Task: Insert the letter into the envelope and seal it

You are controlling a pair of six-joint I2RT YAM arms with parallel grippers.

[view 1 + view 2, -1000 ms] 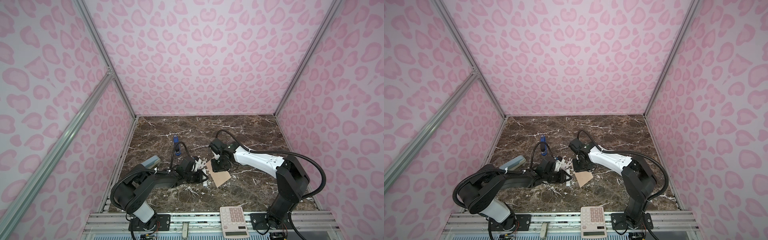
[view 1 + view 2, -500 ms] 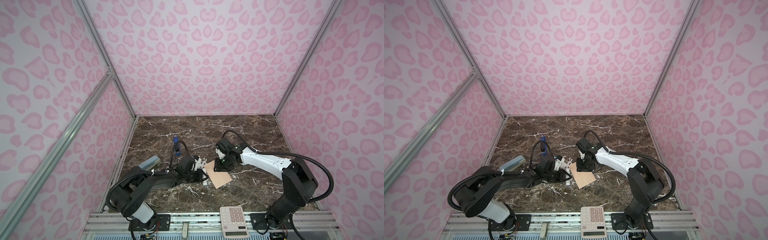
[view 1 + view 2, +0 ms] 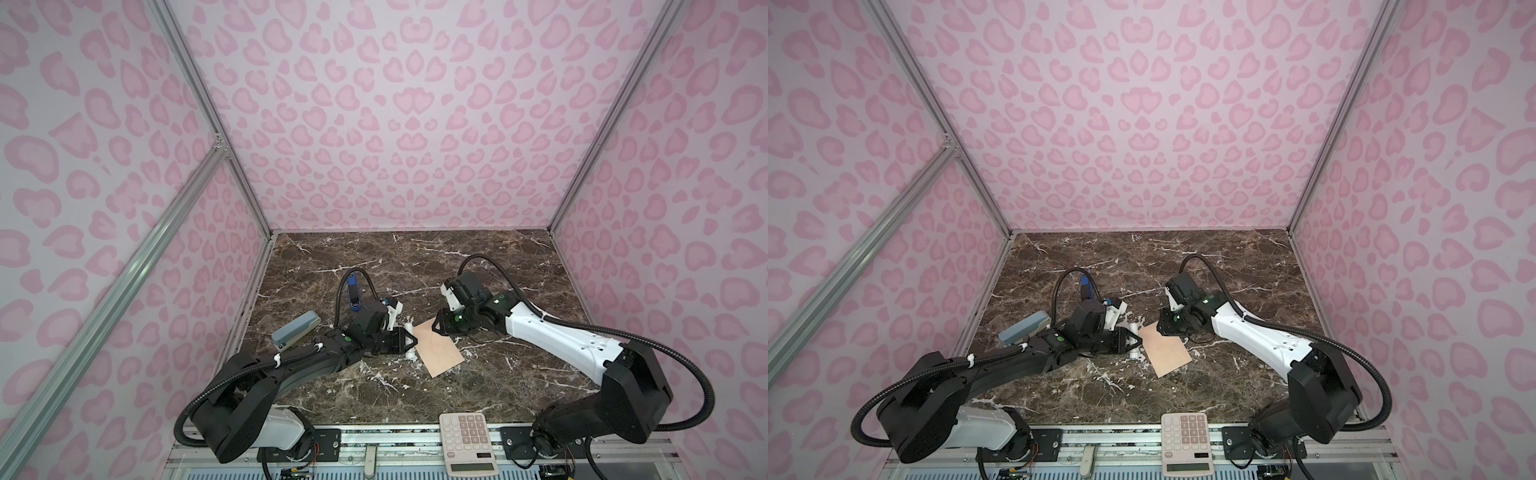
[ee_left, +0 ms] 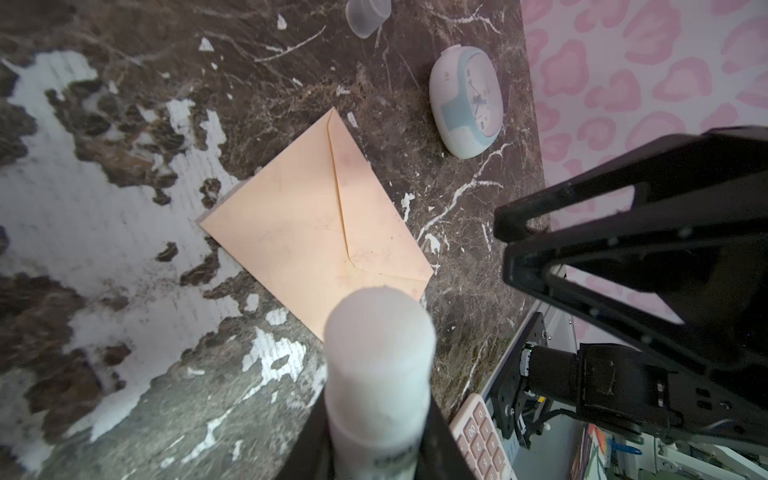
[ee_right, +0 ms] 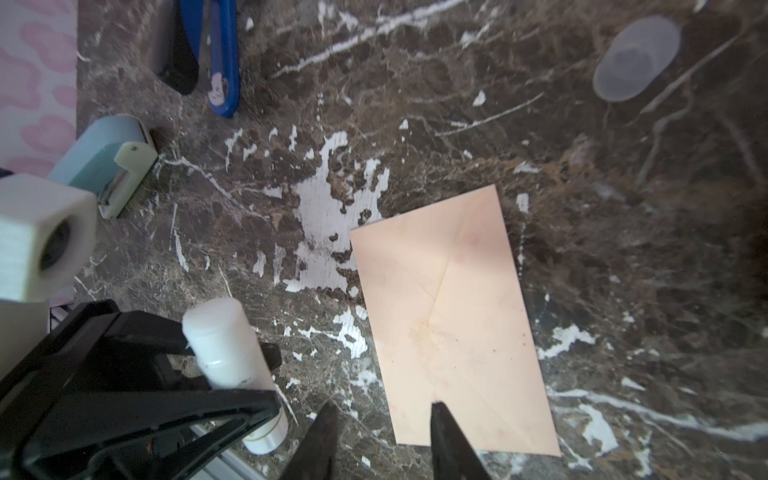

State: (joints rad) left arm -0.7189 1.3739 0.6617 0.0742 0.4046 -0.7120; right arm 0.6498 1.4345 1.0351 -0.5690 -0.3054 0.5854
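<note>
In a top view the envelope (image 3: 439, 347) is seen lying flat on the marble table (image 3: 415, 270) between the two arms. The left gripper (image 3: 412, 343) is closed on a white glue stick (image 3: 411, 355) just beside the envelope's edge. The right gripper (image 3: 436, 328) is held over the far corner, partly open.

In the left wrist view the glue stick (image 4: 380, 374) is shown clamped between the jaws, its tip over one corner of the envelope (image 4: 316, 232), whose flap is folded down. The letter is shown nowhere. It is judged to be inside already, though this cannot be confirmed.

In the right wrist view the right gripper (image 5: 383, 409) is shown partly open and empty, one of its fingertips (image 5: 434, 409) at the envelope's short edge. Contact with the paper cannot be made out, nor whether glue has been applied. For a sound seal, the flap's point should be pressed flat and the seams rubbed down, with the envelope pinned against sliding and the glue stick kept clear.
</note>
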